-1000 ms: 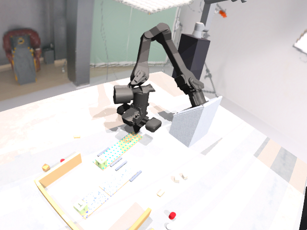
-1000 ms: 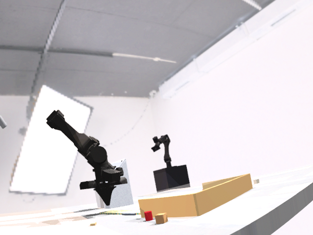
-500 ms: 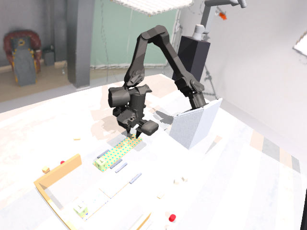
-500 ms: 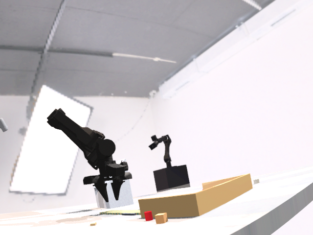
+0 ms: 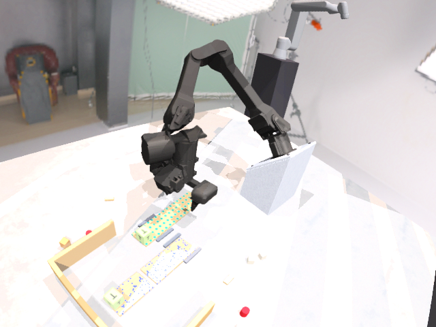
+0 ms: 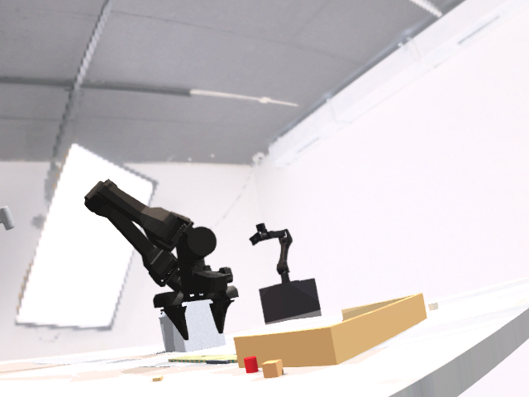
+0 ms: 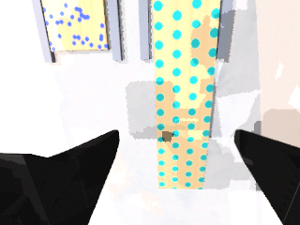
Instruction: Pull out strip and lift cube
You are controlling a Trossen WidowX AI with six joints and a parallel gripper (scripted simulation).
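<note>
- Teal-dotted strip (image 5: 167,217) (image 6: 200,357) (image 7: 185,94) lies under the hand (image 5: 181,199) (image 6: 203,335) (image 7: 175,135), which is released, its fingers spread to either side above the near end and gripping nothing.
- That end reaches well out past the grey guides (image 5: 164,234) (image 7: 145,30); the pull looks mostly done, I'd judge. Rise straight up before travelling, so no fingertip drags the strip.
- At the strip's far end sits the labelled cube (image 5: 143,234), upright, near the guides' ends. Approach from above, turn the fingers square to two opposite faces, centre, then lower without touching the guides. Close gently, check the grip, lift vertically and hold steady.
- Beside it, the blue-speckled strip has a gap between its near piece (image 5: 167,260) (image 7: 77,25) and its cube-bearing piece (image 5: 133,288). Leave both and their look-alike cube (image 5: 113,298) alone.
- Farther out on the desk (image 5: 317,253), the wooden wall (image 5: 86,244) (image 6: 290,346) calls for a high path.
</note>
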